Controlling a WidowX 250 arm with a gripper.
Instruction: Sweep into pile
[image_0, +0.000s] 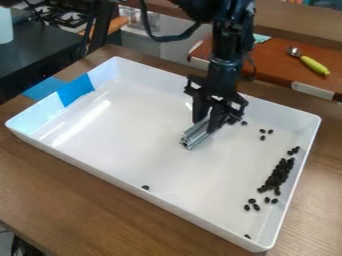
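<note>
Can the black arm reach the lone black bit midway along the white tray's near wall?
Probably yes: only bare tray floor lies between the silver metal bar in the black gripper and that bit, though the wall crowds it.

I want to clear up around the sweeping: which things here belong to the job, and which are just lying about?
For the job:
- white tray
- black pieces
- metal bar in the gripper

Just about:
- yellow-handled scoop
- blue tape on the tray's edge

No readable text or labels
</note>
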